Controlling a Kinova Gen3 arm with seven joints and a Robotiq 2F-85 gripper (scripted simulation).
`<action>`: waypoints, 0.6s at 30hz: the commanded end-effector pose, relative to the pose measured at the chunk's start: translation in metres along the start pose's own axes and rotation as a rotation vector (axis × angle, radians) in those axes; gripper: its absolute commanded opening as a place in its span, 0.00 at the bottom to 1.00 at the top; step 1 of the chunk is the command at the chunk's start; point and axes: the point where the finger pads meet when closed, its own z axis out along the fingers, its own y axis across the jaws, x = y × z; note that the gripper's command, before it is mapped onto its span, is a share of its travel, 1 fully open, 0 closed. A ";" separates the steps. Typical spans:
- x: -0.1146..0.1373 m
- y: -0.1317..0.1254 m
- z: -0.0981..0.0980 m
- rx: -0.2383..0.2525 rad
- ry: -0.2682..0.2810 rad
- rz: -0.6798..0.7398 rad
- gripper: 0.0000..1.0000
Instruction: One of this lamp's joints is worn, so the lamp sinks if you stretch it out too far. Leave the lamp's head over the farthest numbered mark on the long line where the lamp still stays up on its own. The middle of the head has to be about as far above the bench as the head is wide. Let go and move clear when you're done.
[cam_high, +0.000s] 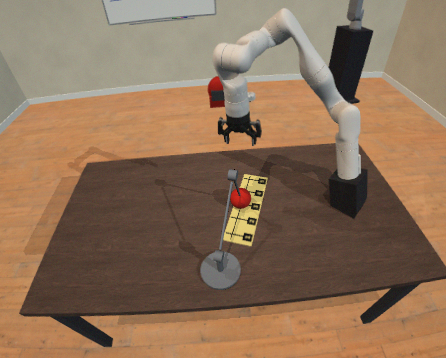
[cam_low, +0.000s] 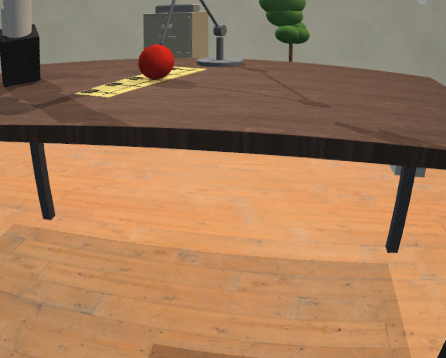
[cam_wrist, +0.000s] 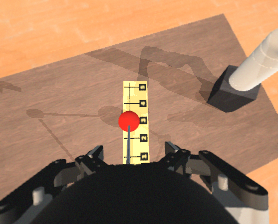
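The lamp has a round grey base (cam_high: 220, 272) (cam_low: 219, 62), a thin grey arm bent at a raised elbow (cam_high: 232, 175), and a red ball head (cam_high: 240, 198) (cam_low: 156, 61) (cam_wrist: 128, 120). The head sits low over the yellow numbered strip (cam_high: 235, 232) (cam_low: 112, 87) (cam_wrist: 135, 95), beside its middle mark in the wrist view. In the exterior view its underside seems close to or touching the strip. My gripper (cam_high: 239, 131) (cam_wrist: 134, 150) is open and empty, hanging high above the lamp's elbow and apart from it.
The dark wooden table (cam_high: 125, 225) (cam_low: 300, 115) (cam_wrist: 65, 145) carries the robot's black base block (cam_high: 348, 192) (cam_low: 20, 55) (cam_wrist: 230, 95) at its right rear. A tall black column (cam_high: 350, 60), a beige cabinet (cam_low: 175, 32) and a green plant (cam_low: 285, 22) stand off the table.
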 end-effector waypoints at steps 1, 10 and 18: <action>0.016 -0.003 0.000 0.006 0.001 0.014 1.00; 0.048 -0.001 0.006 0.002 0.000 0.004 1.00; 0.065 -0.002 0.008 0.000 0.000 -0.003 1.00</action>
